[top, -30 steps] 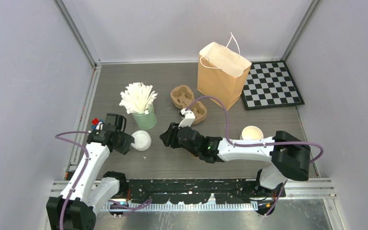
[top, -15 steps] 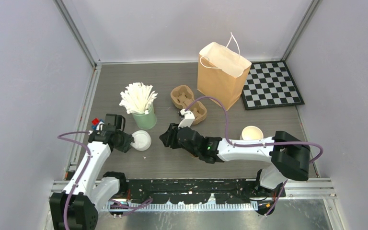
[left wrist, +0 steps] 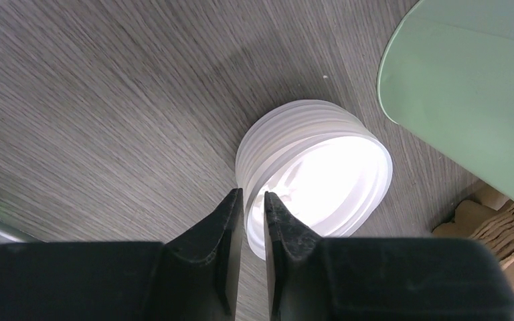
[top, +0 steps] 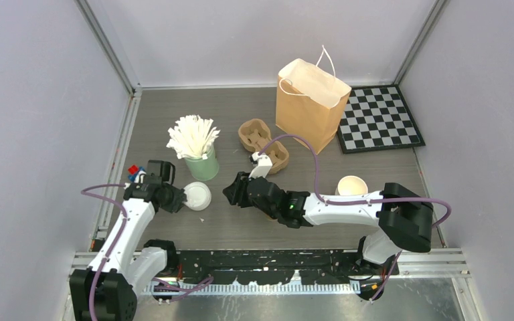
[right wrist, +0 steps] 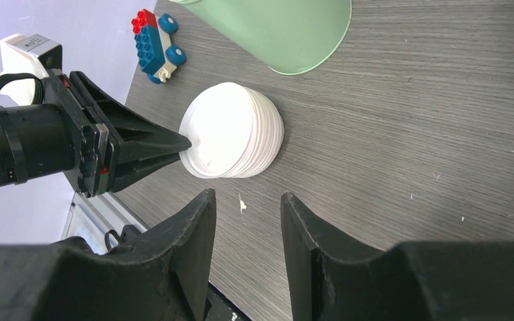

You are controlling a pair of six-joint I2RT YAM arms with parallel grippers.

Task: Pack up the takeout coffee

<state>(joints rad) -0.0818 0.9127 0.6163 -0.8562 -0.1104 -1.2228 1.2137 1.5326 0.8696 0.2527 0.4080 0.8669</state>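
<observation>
Lids first: stack of white lids (top: 199,196) stands upright on the grey table (top: 174,114), left of centre in the overhead view, just below the green cup (top: 202,166) that holds white stirrers (top: 193,136).

Left gripper (left wrist: 253,197) is at the stack's left edge. On its wrist view the fingers (left wrist: 222,221) stand very narrow, with the rim of the nearest lid between them. I can't tell whether they are pinching it or only straddling it.

Right gripper (right wrist: 244,197) hangs over bare table, centre of the overhead frame, pointing toward the stack. Its jaws stand about half apart, with nothing between them but wood grain.

Takeout coffee cup (top: 352,185) stands upright at right of centre, open-topped with a white interior, just beyond the right arm's forearm, well apart from both grippers.

Also noted: pulp cup carrier (top: 263,142) near centre; brown paper bag (top: 311,100) open at upper centre; checkerboard (top: 378,119) to its right; small toy block car (right wrist: 157,37) near the left gripper's wrist, at the table's left edge.
</observation>
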